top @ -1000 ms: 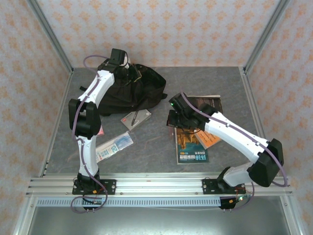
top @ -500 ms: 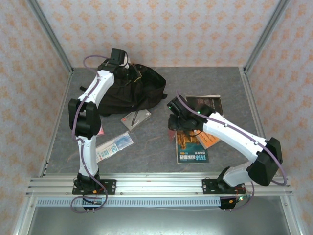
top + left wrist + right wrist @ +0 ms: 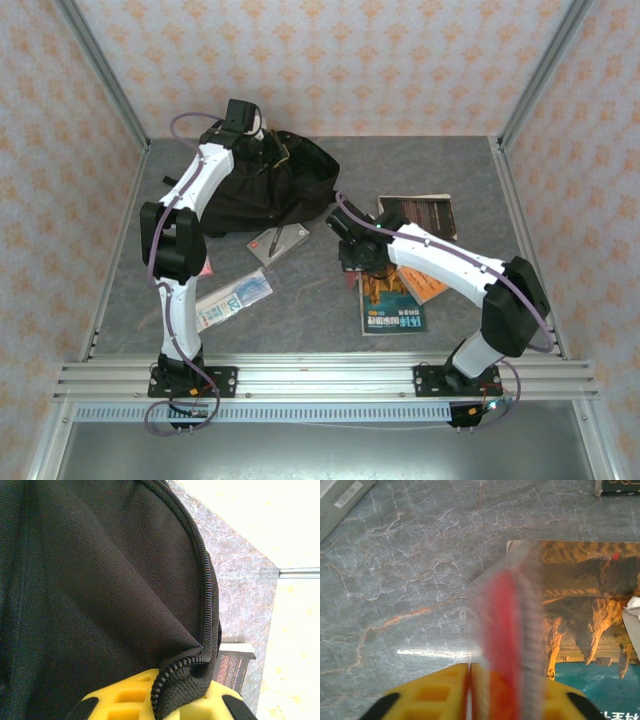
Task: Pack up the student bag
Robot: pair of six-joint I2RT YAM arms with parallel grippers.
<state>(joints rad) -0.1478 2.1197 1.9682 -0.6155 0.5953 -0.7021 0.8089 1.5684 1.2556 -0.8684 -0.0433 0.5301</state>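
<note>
The student bag (image 3: 290, 180) is a big black soft backpack lying at the back left of the table. My left gripper (image 3: 262, 150) is on its top and is shut on the zipper edge (image 3: 200, 660) of the black fabric (image 3: 100, 580). My right gripper (image 3: 352, 255) hovers at the left edge of a book with a cave picture (image 3: 390, 300). In the right wrist view its jaws (image 3: 470, 680) stand almost together, and a thin red thing with a ribbed edge (image 3: 507, 620), badly blurred, rises from them.
A dark book (image 3: 420, 212) and an orange booklet (image 3: 422, 285) lie by the cave book (image 3: 580, 605). A grey flat box (image 3: 280, 240) sits just in front of the bag. A clear packet (image 3: 235, 295) lies by the left arm. Walls close in on three sides.
My right gripper has swung left, from over the books to their left edge, closer to the bag. The left arm and the bag have not moved.
</note>
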